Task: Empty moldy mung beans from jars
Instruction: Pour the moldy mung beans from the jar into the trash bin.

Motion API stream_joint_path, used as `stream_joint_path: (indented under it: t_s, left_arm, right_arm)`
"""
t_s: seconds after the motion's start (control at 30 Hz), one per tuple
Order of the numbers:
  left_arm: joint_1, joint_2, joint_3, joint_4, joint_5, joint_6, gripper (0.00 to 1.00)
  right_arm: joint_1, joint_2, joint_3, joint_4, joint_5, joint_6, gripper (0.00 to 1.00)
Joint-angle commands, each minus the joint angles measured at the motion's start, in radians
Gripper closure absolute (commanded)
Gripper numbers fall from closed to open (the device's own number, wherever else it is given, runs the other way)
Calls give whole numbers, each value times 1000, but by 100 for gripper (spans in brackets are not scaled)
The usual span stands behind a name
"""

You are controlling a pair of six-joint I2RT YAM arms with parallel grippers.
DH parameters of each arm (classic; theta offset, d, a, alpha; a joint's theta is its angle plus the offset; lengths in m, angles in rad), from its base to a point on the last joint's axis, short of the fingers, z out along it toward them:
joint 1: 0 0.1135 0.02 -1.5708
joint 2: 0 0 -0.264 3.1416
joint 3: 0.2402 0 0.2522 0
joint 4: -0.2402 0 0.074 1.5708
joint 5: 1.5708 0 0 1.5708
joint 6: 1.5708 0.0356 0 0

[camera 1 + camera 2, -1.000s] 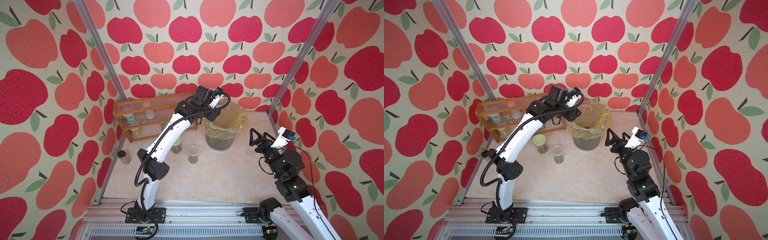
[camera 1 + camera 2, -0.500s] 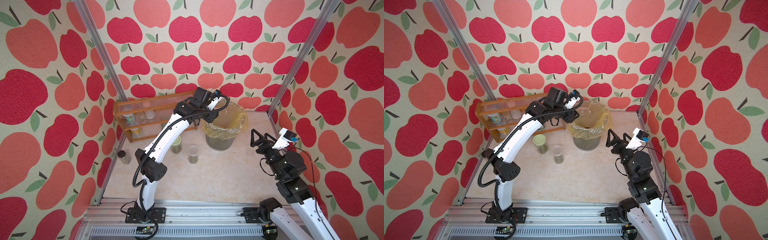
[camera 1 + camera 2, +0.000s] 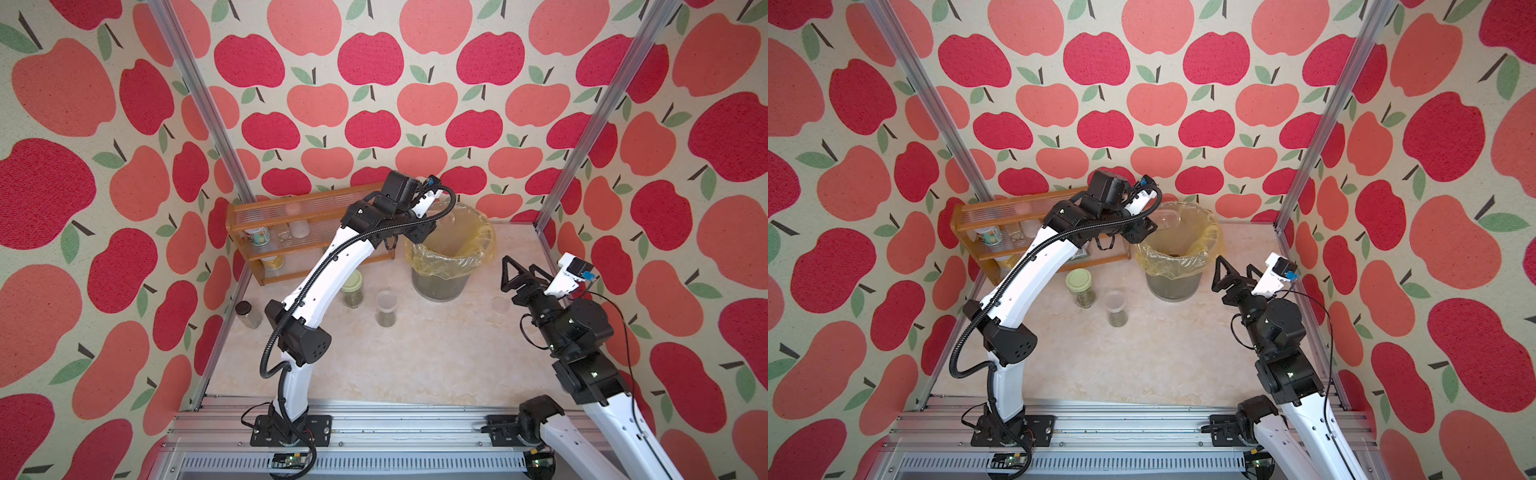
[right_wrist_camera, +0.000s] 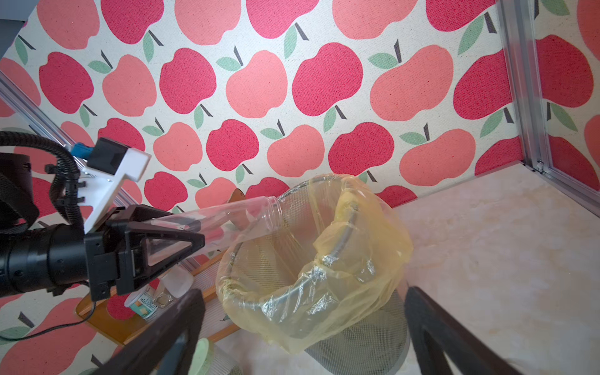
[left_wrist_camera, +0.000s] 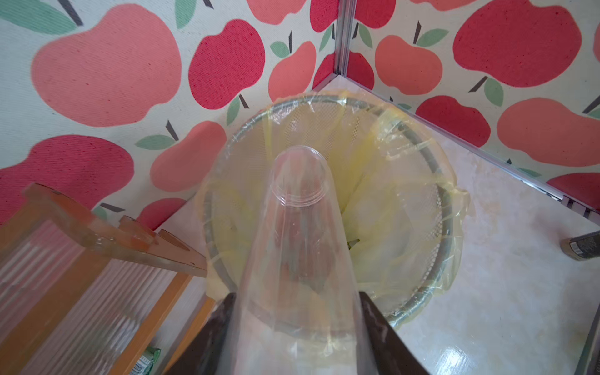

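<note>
Clear plastic tall slim tube (image 5: 298, 227), clamped in the left tool (image 4: 194, 232), reaches over the lined bin (image 5: 448, 201) from its ten o'clock and looks empty, so I'd tip it steeper and shake (right tool (image 3: 521, 272) gapes idle, holding nothing), mouth kept inside the rim.

Wooden rack (image 3: 270, 203) w/ ribbed clear panels stood at the rear of a pale marbled worktop (image 3: 415, 365). Apple-print walls (image 3: 374, 75) (red & coral fruit, green leaves, cream bkgd) rose behind rack & to both sides of it. Aluminium posts (image 3: 203, 97) marked the corners, one just beside rack. Slotted alu rail (image 3: 374, 432) ran along the worktop edge opposite rack. Light was soft & even.
</note>
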Motion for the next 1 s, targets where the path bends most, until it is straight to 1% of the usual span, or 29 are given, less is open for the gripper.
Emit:
stream_joint_path:
  t_s: [0.0, 0.07, 0.13, 0.2, 0.27, 0.33, 0.4, 0.47, 0.53, 0.6, 0.67, 0.7, 0.77, 0.83, 0.97]
  left_arm:
    - [4, 11, 141, -30, -17, 38, 62]
    - [4, 24, 181, -67, -19, 43, 62]
    - [-1, 16, 126, -65, -9, 33, 62]
    - [-8, 1, 31, -41, -2, 10, 62]
    - [-11, 0, -8, -32, 11, -8, 62]
    - [-17, 13, 32, -48, 4, -6, 62]
    - [-21, 22, 108, -78, -35, 13, 61]
    - [-22, 12, 127, -74, -74, 31, 61]
    - [-22, -13, 83, -62, -90, 25, 61]
    - [-24, -40, -3, -61, -49, -8, 61]
    - [-32, -63, -92, -52, -54, -36, 61]
    - [-34, -79, -145, -31, -60, -45, 61]
    - [-31, -98, -198, 29, -52, -45, 61]
    - [-18, -73, -140, 35, -46, -30, 61]
    - [-9, 65, 176, -64, -35, 16, 62]
  right_arm:
    - [-8, 1, 21, 1, -5, 2, 1]
    - [-8, -4, 20, -1, -3, -1, 1]
    - [-8, -11, 13, 0, 4, 1, 1]
    - [-8, -17, 1, 12, 7, 7, 1]
    - [-8, -15, -7, 16, 5, 11, 1]
    - [-9, -10, -4, 11, 1, 12, 1]
    - [-9, -5, 4, 3, -6, 8, 1]
    - [-9, -5, 10, -1, -7, 6, 1]
    - [-10, -8, 8, 2, -5, 5, 1]
    - [-9, -12, 3, 4, -3, 9, 1]
    - [-11, -16, -2, 4, 0, 12, 1]
    - [-11, -18, -5, 5, 2, 14, 1]
    - [-11, -18, -5, 5, 0, 17, 1]
    - [-11, -16, 3, 5, -8, 17, 1]
    - [-12, -19, 18, -4, -14, 15, 1]
